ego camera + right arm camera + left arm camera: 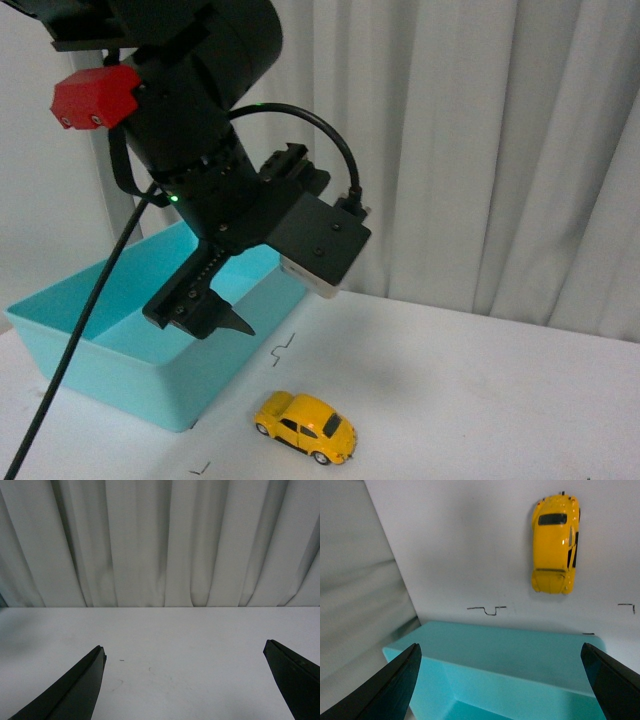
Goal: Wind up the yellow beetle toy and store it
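Plainly, the beetle sits on the white worktop, just beside the teal bin and touched by nothing. The left tool hangs over the bin's rim, jaws spread wide and empty. The right tool, likewise wide open, faces the curtains.

teal bin near toy, open table beyond
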Available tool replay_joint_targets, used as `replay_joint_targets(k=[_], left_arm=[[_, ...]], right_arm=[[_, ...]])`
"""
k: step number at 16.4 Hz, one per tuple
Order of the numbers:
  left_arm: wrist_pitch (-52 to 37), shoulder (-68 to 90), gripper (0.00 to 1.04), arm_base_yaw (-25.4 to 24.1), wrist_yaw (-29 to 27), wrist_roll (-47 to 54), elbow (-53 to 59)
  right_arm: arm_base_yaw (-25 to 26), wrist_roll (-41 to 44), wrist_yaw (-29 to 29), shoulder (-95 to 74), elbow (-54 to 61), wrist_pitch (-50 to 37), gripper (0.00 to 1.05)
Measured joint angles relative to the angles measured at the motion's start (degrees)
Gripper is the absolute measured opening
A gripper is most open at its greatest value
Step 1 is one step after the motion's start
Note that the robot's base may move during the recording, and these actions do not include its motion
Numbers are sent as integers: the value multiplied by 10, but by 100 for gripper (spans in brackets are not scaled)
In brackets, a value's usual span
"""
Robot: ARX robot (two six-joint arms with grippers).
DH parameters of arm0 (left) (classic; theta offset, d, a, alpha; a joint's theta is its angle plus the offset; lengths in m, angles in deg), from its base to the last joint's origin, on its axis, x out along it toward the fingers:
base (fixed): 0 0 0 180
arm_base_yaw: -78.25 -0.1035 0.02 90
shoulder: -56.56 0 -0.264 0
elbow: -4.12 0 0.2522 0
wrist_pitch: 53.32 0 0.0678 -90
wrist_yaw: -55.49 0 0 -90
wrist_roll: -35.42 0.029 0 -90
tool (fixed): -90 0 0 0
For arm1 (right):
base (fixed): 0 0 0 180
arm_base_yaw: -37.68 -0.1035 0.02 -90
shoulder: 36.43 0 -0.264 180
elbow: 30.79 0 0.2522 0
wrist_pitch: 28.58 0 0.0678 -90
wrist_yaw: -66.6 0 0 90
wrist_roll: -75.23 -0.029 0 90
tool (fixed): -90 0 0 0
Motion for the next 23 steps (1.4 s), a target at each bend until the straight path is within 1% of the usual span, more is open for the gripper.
replay_joint_targets(k=[2,5,12,23], left_arm=[[-8,27,98,25,-16,2,-7],[-21,76,98,40,-20,9,-6],[-59,140,98,27,-52,-65,2],[-113,217,98,24,-49,-81,16]], right_arm=[[0,0,0,0,0,0,98],[0,0,0,0,0,0,98],[0,0,0,0,0,0,98],[0,0,0,0,0,0,98]])
